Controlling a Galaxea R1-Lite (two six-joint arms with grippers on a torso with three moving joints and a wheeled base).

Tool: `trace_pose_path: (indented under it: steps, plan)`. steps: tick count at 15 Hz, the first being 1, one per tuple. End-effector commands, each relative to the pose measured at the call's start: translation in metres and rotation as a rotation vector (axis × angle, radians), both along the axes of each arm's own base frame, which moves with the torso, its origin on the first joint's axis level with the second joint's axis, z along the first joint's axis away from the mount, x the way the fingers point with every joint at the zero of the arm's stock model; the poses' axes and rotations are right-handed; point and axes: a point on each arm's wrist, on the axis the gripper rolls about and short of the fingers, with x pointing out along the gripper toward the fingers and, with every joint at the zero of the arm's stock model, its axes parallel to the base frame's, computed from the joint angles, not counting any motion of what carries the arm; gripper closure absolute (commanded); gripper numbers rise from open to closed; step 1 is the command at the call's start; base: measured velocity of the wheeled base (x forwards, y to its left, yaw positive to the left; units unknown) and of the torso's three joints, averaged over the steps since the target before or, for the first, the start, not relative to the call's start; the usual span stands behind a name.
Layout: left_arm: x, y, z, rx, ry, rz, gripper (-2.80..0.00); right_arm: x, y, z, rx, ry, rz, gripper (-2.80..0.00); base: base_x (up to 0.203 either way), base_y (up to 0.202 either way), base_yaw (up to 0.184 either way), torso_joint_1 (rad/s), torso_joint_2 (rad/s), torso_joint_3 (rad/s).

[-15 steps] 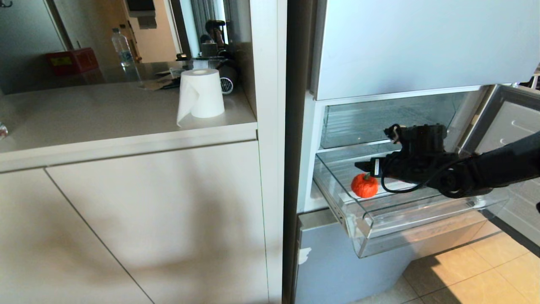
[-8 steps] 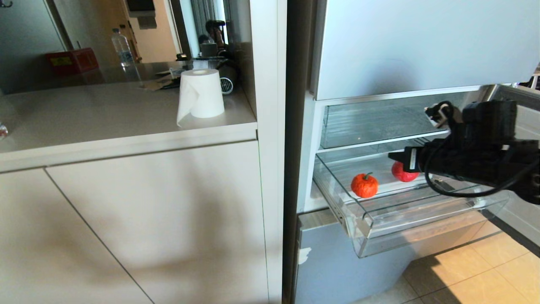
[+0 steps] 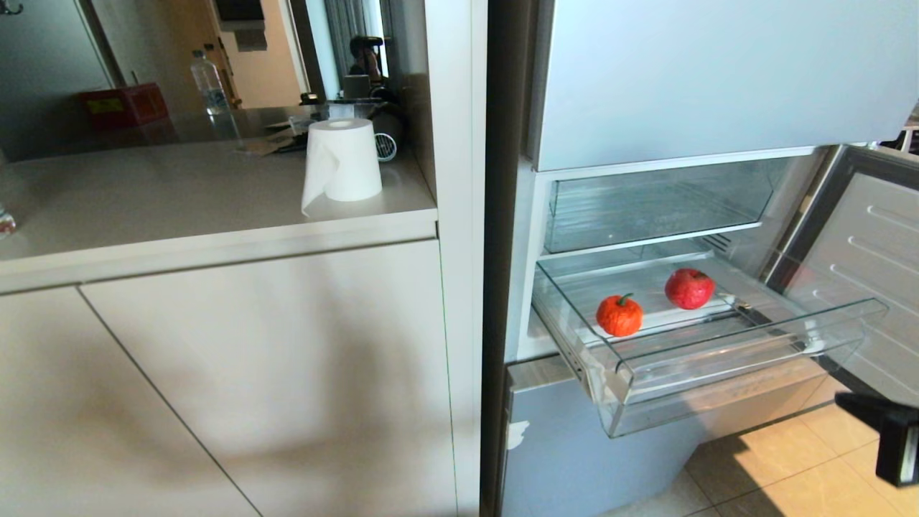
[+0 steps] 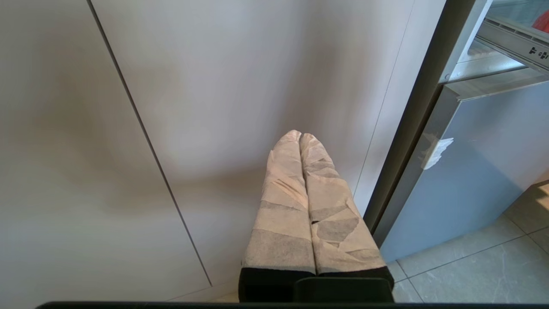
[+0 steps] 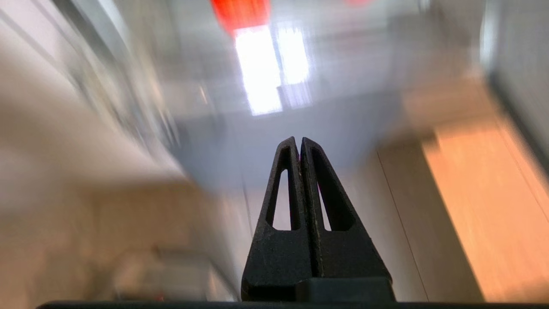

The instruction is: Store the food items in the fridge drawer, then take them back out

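Two food items lie in the pulled-out clear fridge drawer [image 3: 718,380]: an orange-red one with a green stem [image 3: 619,316] near its left side and a deeper red one [image 3: 689,288] behind and to the right. Neither is touched. My right gripper [image 3: 841,398] sits low at the right edge of the head view, in front of the drawer, and the right wrist view shows it [image 5: 299,139] shut and empty. The orange-red item [image 5: 240,13] is a blur far ahead of it. My left gripper [image 4: 300,134] is shut, parked facing the cabinet door [image 4: 240,86].
The fridge door [image 3: 861,273] stands open at the right. A second clear drawer [image 3: 646,208] sits above, and the blue-grey lower front [image 3: 574,445] below. A paper roll [image 3: 342,161] stands on the counter [image 3: 179,208] to the left. Tiled floor [image 3: 804,474] lies underneath.
My right arm pulled out of the drawer, rising a little, its fingers closing empty. The deeper red item now lies uncovered in the drawer. The orange-red one has not moved.
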Motion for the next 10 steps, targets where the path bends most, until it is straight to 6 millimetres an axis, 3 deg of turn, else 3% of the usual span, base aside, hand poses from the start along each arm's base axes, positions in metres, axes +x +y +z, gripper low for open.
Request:
trace_pose_path:
  steps: [1,3,5,10]
  plan:
    - [0.000,0.000,0.000,0.000,0.001,0.001,0.00,-0.033,-0.005,-0.026,-0.006,0.014,-0.017,0.00,0.000,0.000,0.000,0.000,0.00,0.000]
    - [0.000,0.000,0.000,0.000,0.001,0.000,0.00,-0.034,-0.005,-0.044,-0.008,0.107,-0.026,0.00,0.000,0.000,0.000,0.000,0.00,0.000]
    - [0.000,0.000,0.000,0.000,0.001,0.001,0.00,-0.022,-0.002,-0.052,0.001,0.203,0.004,0.00,0.000,0.000,0.000,0.000,0.00,0.000]
    - [0.000,0.000,0.000,0.000,0.001,0.000,0.00,0.054,0.008,-0.073,0.005,0.345,0.027,0.00,0.000,0.000,0.000,0.000,0.00,0.000]
